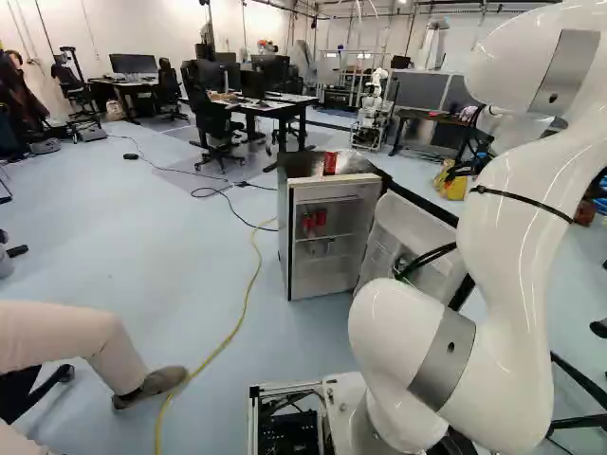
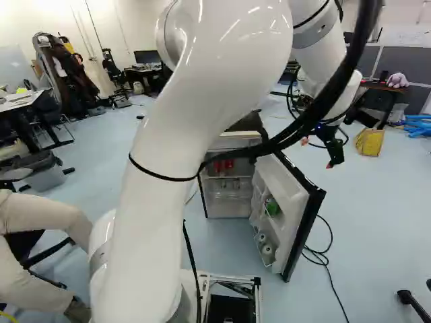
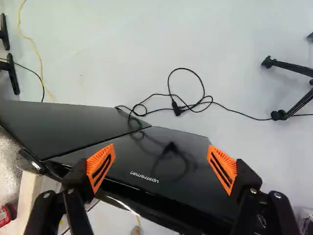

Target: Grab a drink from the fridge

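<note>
Door [image 2: 289, 195] stands open, so way into fridge [image 1: 327, 277] looks ready. Drinks within: red cans [image 1: 321, 218] side by side on upper shelf; one more red can [image 1: 330, 163] on fridge top. None in claw [image 3: 161, 161]: fingers wide apart, gripping nothing, near door's dark outer face. Opening looks done; grab itself not yet. Left, by my judgement: bring claw round door edge to shelf, close on one can, draw it out clear of shelf and door.
</note>
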Available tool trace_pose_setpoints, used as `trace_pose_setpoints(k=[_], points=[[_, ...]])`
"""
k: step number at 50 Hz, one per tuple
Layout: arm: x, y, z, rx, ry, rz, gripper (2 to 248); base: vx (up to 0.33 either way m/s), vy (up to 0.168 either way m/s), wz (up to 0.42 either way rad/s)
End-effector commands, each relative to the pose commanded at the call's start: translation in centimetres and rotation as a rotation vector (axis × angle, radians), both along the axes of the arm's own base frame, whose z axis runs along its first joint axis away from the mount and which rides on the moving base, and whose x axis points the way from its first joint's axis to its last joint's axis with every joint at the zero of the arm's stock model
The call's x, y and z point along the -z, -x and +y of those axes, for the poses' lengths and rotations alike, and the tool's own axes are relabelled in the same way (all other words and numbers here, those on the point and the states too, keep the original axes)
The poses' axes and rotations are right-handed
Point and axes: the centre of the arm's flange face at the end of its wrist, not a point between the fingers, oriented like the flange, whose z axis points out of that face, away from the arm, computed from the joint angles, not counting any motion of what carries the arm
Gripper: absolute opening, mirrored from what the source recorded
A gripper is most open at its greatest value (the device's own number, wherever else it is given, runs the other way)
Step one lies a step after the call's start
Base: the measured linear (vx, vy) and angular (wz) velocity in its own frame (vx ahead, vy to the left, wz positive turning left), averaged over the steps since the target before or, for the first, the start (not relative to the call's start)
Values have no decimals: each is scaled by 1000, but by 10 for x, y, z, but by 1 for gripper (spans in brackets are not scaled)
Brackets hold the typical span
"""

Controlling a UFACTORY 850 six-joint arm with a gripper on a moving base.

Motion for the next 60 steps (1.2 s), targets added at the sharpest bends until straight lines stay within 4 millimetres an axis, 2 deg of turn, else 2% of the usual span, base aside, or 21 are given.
trace_pose_setpoints(k=[12,35,60], points=[[18,-7,-13,5,-10,8,247,0,0,0],[50,-13,-21,6,-39,34,247,0,0,0],[54,-12,-21,7,-43,37,247,0,0,0]])
